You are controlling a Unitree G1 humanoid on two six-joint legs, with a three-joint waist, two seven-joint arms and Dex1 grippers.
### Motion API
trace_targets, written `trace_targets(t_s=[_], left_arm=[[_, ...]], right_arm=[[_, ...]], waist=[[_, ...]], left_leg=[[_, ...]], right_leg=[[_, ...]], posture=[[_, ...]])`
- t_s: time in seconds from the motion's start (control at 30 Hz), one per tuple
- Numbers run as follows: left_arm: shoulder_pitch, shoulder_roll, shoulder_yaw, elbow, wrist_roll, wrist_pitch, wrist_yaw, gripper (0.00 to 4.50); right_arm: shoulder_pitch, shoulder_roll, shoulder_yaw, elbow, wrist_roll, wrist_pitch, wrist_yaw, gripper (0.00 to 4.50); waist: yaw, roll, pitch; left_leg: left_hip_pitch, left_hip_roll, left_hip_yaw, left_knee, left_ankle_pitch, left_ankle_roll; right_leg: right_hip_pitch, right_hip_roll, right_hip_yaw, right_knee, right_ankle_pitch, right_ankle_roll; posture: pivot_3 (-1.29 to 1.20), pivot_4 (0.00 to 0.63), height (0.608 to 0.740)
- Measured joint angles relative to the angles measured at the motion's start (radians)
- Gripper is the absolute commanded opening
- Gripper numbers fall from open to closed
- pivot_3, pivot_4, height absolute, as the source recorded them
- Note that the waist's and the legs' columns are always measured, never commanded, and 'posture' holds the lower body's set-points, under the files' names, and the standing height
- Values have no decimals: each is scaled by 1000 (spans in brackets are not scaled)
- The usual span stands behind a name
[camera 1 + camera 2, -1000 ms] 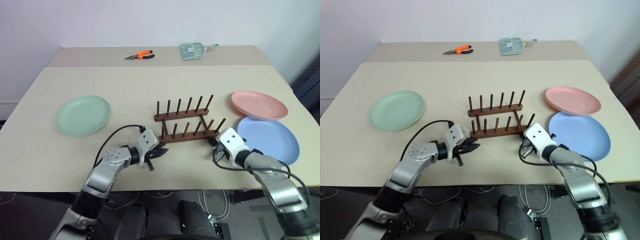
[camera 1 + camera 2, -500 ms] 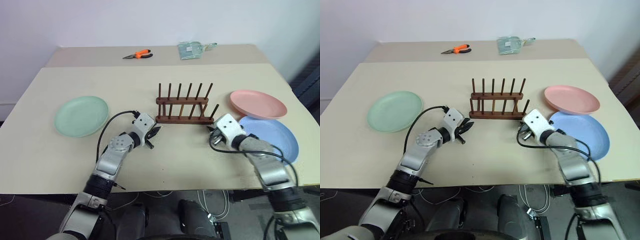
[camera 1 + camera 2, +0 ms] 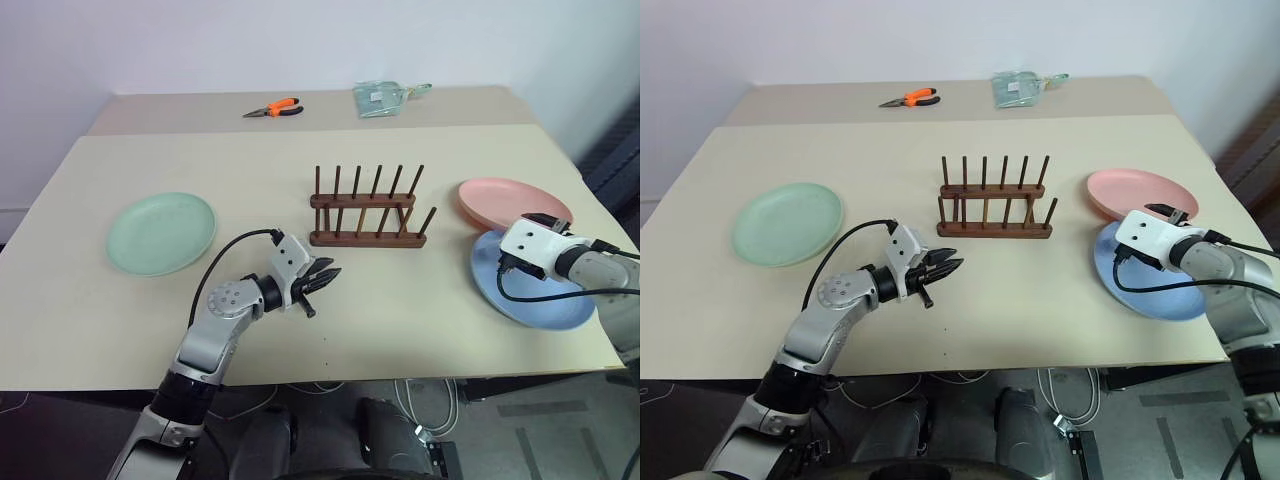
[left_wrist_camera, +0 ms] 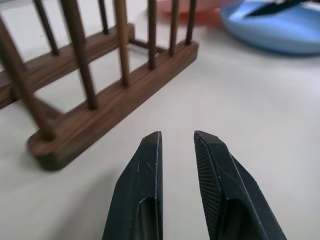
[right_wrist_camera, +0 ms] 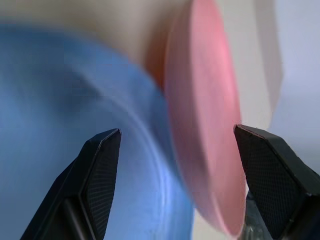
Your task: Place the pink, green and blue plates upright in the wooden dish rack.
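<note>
A: Surface? Room?
B: Beige worktop (image 3: 420, 330), a second one butted on at the far side, plain white wall behind.

A: Clutter?
B: Orange pliers (image 3: 274, 109) and a clear packet (image 3: 380, 100) far back, well apart from the rack.

A: Task items?
B: Wooden dish rack (image 3: 366, 212) centre, no plates in it. Green plate (image 3: 161, 232) flat at left. Pink plate (image 3: 513, 203) far right, its near edge overlapping the blue plate (image 3: 528, 298).

A: Hands?
B: Left hand (image 3: 326, 279) near the rack's left end, fingers slightly apart, grasping nothing. Right hand (image 5: 177, 165) spread wide over the blue plate, facing the pink rim.

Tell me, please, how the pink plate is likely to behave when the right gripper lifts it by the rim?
The pink plate looks like thin matte plastic, so probably light and stiff. Its shallow rim overlaps the blue plate, so that may shift. The right gripper stands open around its rim; the smooth edge could slip.
</note>
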Motion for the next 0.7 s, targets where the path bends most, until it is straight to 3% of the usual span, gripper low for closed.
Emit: trace_targets(t_s=[0.03, 0.17, 0.23, 0.37, 0.47, 0.57, 0.7], left_arm=[[2, 1, 1, -11, -6, 4, 0, 984], [15, 9, 1, -37, -15, 8, 2, 984], [22, 17, 1, -40, -15, 8, 2, 984], [39, 29, 3, -43, -27, 8, -10, 984], [34, 31, 10, -39, -37, 5, -11, 984], [22, 32, 14, -22, -38, 0, -10, 984], [6, 35, 16, 1, -37, -18, -14, 984]], right_arm=[[-19, 1, 6, 35, -6, -15, -9, 2870], [-64, 6, 13, 120, -27, -70, -28, 748], [-65, 7, 15, 127, -32, -83, -32, 22], [-34, 5, -22, 26, 1, -77, -10, 22], [-15, 59, -141, -163, 162, 16, 40, 22], [-46, 217, -311, -419, 530, 274, 58, 22], [-102, 323, -431, -666, 1014, 577, 28, 22]], waist=[[-4, 0, 0], [-8, 0, 0], [-8, 0, 0], [-8, 1, 1], [-11, 1, 1], [-10, 1, 2], [-1, 1, 2]], left_leg=[[0, 0, 0, 0, 0, 0], [0, 0, 0, 0, 0, 0], [0, 0, 0, 0, 0, 0], [0, 0, 0, 0, 0, 0], [0, 0, 0, 0, 0, 0], [0, 1, -3, 0, 0, 0], [-2, 0, -5, 0, 0, 0]], right_leg=[[0, 0, 0, 0, 0, 0], [0, 0, 0, 0, 0, 0], [0, 0, 0, 0, 0, 0], [0, 0, 0, 0, 0, 1], [0, 0, 0, 0, 0, 1], [0, 1, 0, 0, 0, 1], [1, 1, -1, -1, 0, 0]], posture=[[0, 150, 740], [0, 150, 740], [0, 150, 740], [0, 150, 740], [0, 150, 740], [0, 150, 740], [0, 150, 740]])
